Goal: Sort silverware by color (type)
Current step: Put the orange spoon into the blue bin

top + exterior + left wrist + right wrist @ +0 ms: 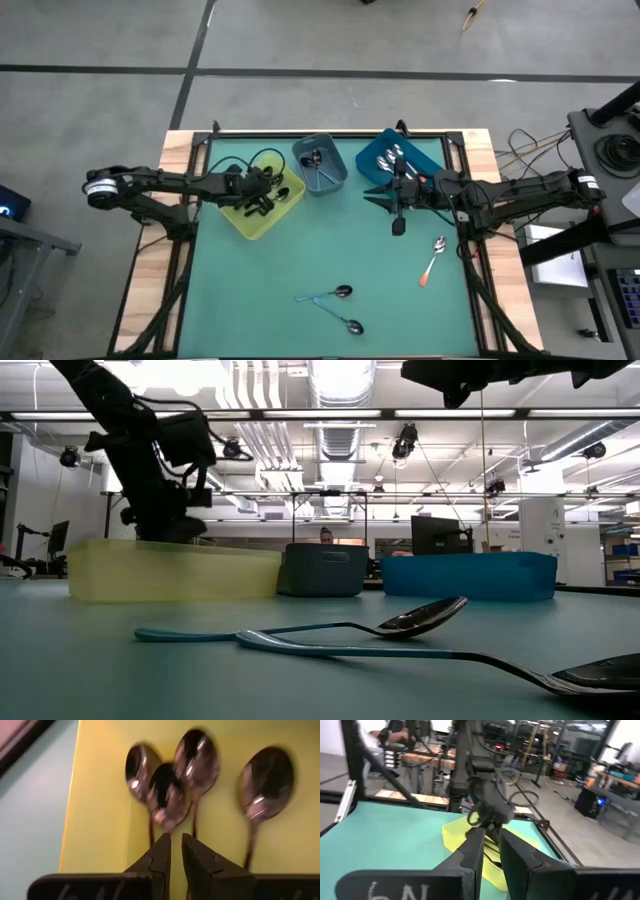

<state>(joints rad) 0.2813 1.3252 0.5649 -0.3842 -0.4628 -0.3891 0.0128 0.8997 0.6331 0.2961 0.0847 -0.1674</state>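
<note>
Green desk (300, 260) in a big lab w/ ceiling ducts; three bins along its far edge. We see the left claw (176, 851) down in the yellow bin (262, 218), fingers a narrow slit apart, pinching nothing. Four spoons (172, 795) lie on the bin floor just ahead of its tips, bowls away from it; handles too dark to call colour. Right claw (398, 205) hangs above the desk just in front of the blue bin (425, 155), fingers (472, 851) nearly together, empty. More spoons in the blue bin (390, 160) sit just behind it, and two light-blue spoons lie in the grey bin (322, 178) between the claws. Loose on the desk: orange spoon (433, 258) near the right claw, two light-blue spoons (335, 305) crossed, further toward the near edge.
</note>
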